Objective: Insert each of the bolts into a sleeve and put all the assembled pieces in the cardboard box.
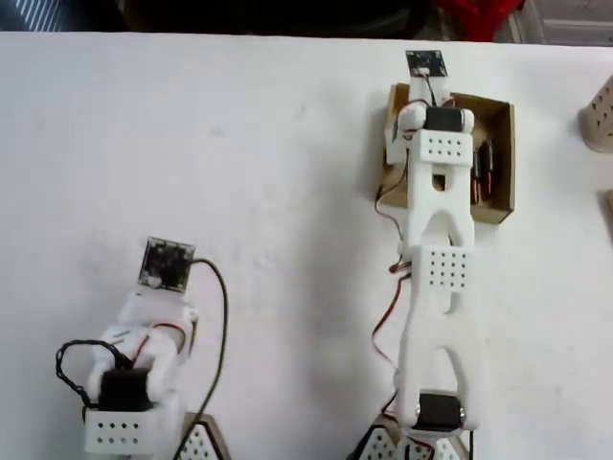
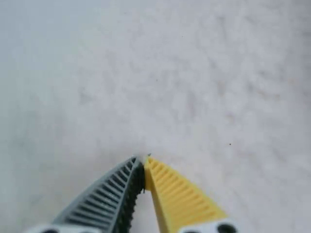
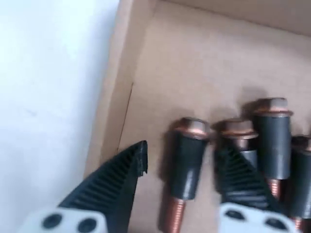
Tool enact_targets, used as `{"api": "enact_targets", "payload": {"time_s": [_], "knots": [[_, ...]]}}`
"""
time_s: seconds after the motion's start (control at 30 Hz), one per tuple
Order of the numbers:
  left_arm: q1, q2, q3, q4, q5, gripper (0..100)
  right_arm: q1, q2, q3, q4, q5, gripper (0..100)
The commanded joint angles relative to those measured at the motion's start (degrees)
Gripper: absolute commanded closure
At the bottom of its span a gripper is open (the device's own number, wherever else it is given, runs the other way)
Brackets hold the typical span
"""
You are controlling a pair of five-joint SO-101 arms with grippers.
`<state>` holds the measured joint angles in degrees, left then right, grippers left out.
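**Right claw open in the box, left claw shut over the table**

You have the right arm (image 1: pixel 436 220) stretched out over the box (image 1: pixel 503 115), which sits at the far right of the table (image 1: pixel 239 144). The right gripper (image 3: pixel 183 153) stands apart. One sleeved bolt (image 3: pixel 188 162) lies on the box floor between its fingers, with copper head and shank showing at either end of the dark sleeve. Whether a finger touches it cannot be told. Three more sleeved bolts (image 3: pixel 274 141) lie just beside it, side by side — the nearest partly behind one finger. Your left arm (image 1: pixel 139 383) sits folded at the near left. The left gripper (image 2: pixel 144 167) is closed, tips together, above the white table.
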<state>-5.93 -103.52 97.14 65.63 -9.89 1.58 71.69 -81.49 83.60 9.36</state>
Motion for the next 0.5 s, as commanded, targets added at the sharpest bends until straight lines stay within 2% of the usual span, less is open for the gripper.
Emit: {"api": "enact_targets", "payload": {"time_s": [0.0, 0.1, 0.2, 0.3, 0.47], "knots": [[-0.48, -0.57, -0.18, -0.09, -0.53, 98, 0.92, -5.05, -2.73, 2.68, 0.7, 75.2], [-0.48, -0.57, -0.18, -0.18, -0.62, 98, 0.92, -10.07, -2.73, 6.2, 0.35, 83.7], [-0.48, -0.57, -0.18, -0.18, -0.62, 98, 1.1, -15.16, -2.73, 9.8, 0.35, 97.6], [-0.48, -0.57, -0.18, -0.18, -0.62, 98, 1.45, -20.0, -2.46, 15.25, 0.26, 96.2], [-0.48, -0.57, -0.18, -0.18, -0.7, 98, 4.35, -28.09, 0.7, 15.25, 0.26, 98.3]]}}
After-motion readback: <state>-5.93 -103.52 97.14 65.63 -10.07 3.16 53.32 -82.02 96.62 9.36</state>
